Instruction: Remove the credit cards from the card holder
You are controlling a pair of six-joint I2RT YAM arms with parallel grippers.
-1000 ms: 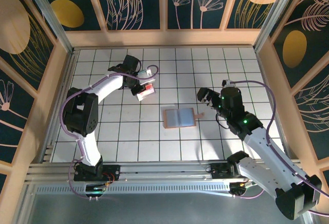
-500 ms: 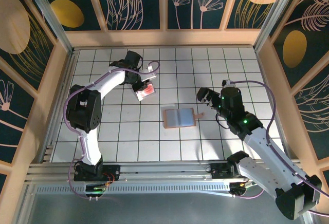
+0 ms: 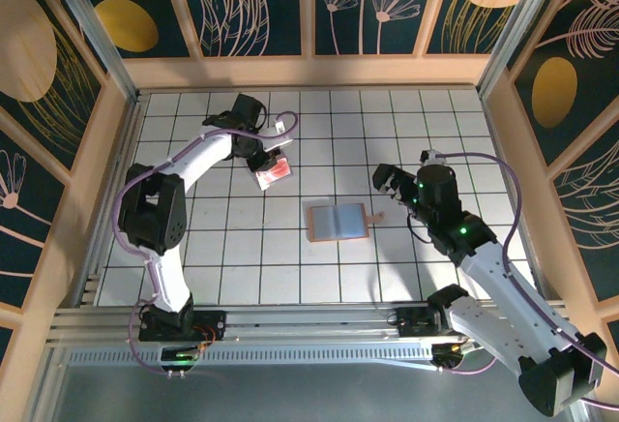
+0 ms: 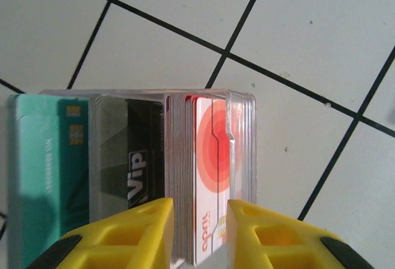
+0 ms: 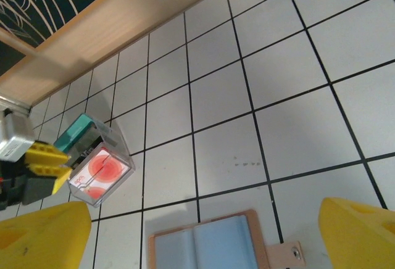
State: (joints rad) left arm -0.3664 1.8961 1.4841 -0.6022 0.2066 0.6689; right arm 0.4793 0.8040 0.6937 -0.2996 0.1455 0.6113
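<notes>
Checking upper left, we found left gripper (image 4: pixel 199 210) straddling card stack (image 4: pixel 210 152), couldn't tell if clamped; right gripper (image 3: pixel 390 183) gaped empty near card holder (image 3: pixel 338 222).

Card holder (image 3: pixel 338 222) open flat, blue-grey inside up.
Credit cards (image 3: pixel 276 171), in a clear plastic box, sit bunched well to its left.

We list a white tiled surface (image 3: pixel 242 267) ruled with black grid lines; a pale wooden border (image 3: pixel 309 72) around it; dark blue wall panels (image 3: pixel 261 30) with gold ovals and line-drawn flowers; and a ribbed metal rail (image 3: pixel 290 320) along the near edge.
</notes>
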